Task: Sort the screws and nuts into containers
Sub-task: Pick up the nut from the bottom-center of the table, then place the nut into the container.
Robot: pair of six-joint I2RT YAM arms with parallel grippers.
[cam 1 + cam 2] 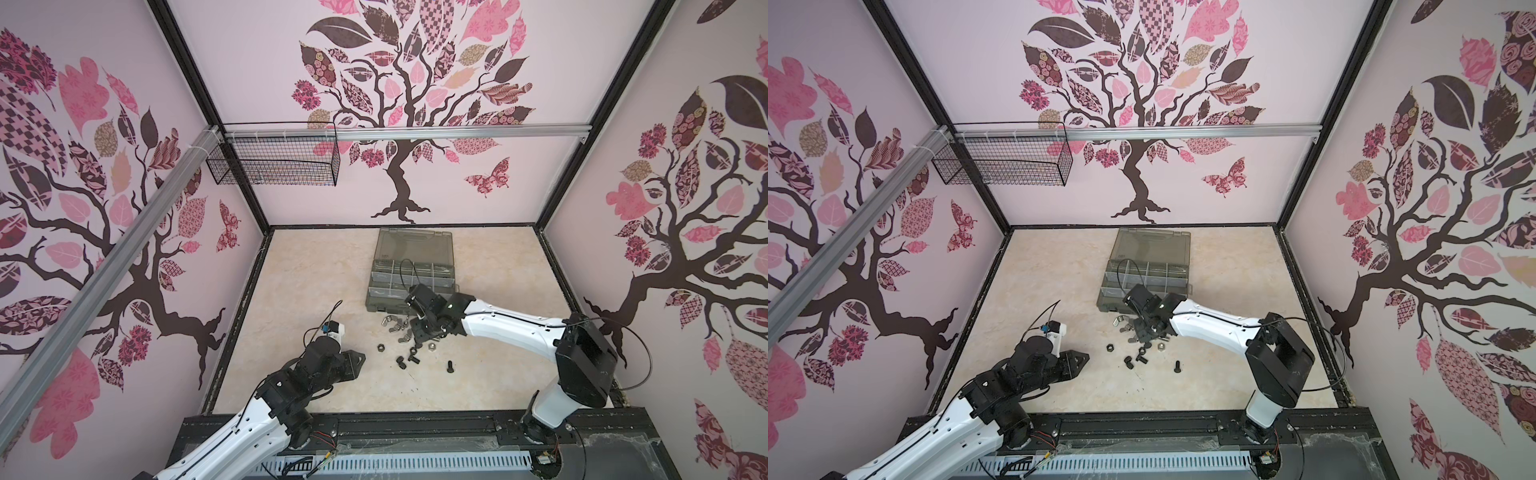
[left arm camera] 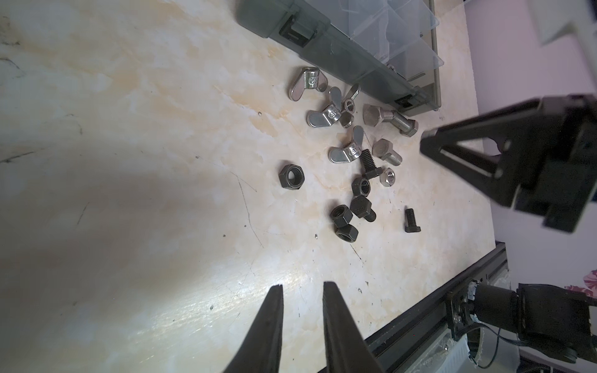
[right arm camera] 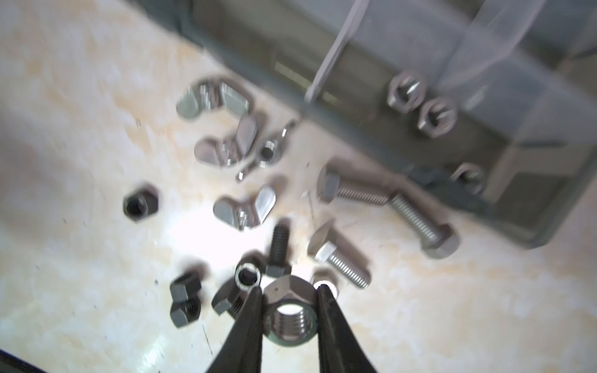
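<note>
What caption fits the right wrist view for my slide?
Right gripper pinching a silver hex nut near scattered bolts and wing nuts, beside the organizer case.

The left arm [image 1: 249, 419] and right arm [image 1: 511, 322] are each wearing smooth white shells over their long links, with bulky matte black housings covering the joints. Thin black cables [image 1: 642, 353] are looping free beside the joints and running along the white links. A white camera block [image 1: 334, 329] with a blue plug is sitting at the left wrist. The left end effector [image 2: 302, 285] and right end effector [image 3: 289, 292] are showing slim, tapering black fingers [image 2: 271, 326] on open triangular frames.
</note>
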